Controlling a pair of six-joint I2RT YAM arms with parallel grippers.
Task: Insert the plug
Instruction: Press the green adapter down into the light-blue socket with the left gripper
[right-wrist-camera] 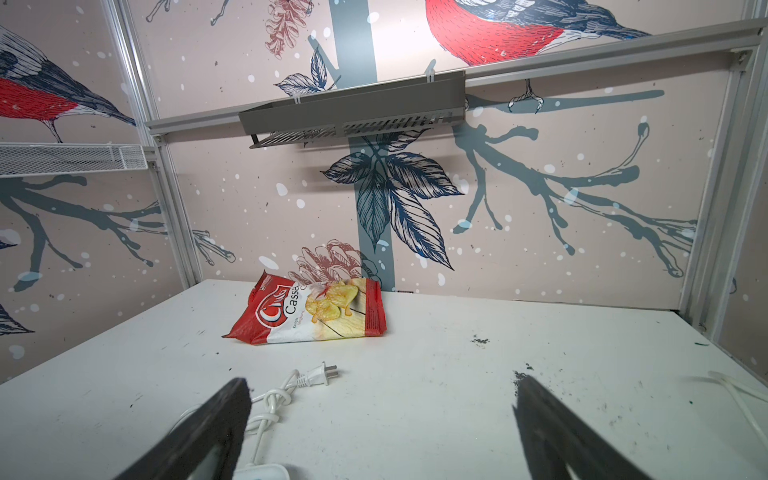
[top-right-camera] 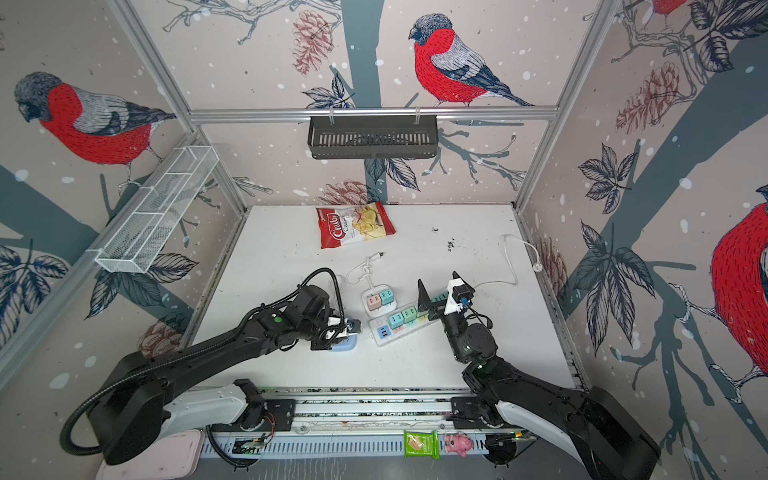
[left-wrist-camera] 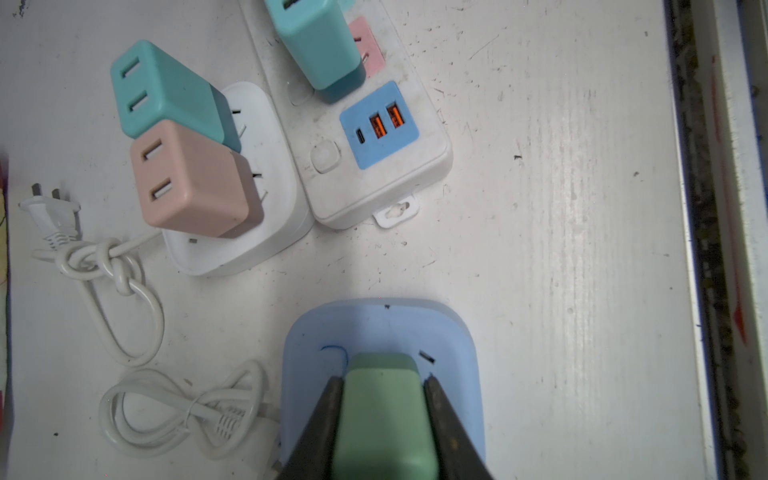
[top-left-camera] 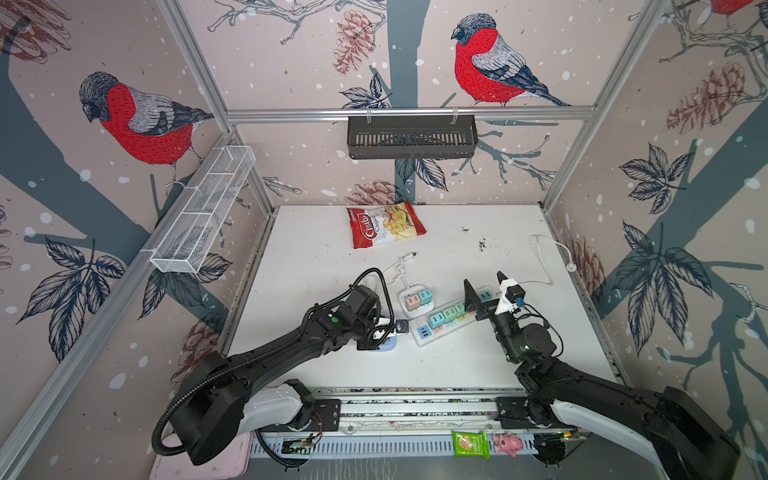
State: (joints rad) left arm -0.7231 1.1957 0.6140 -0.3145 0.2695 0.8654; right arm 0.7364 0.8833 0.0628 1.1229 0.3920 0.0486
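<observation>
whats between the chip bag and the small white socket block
A loose white two-prong plug with its knotted cord, lying on the table; both top views show it.

Both top views: high, steep, whole table (top-left-camera: 457,365). Left wrist: close, down past left gripper (left-wrist-camera: 383,380). Right wrist: low, outward; chip bag (right-wrist-camera: 316,311) shared with top views.

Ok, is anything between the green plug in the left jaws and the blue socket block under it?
Nothing visible. The left jaws are shut on the green plug, which sits over the blue socket block; the block's face around it is bare. The white cord lies beside the block, not across it. The prongs are hidden.
</observation>
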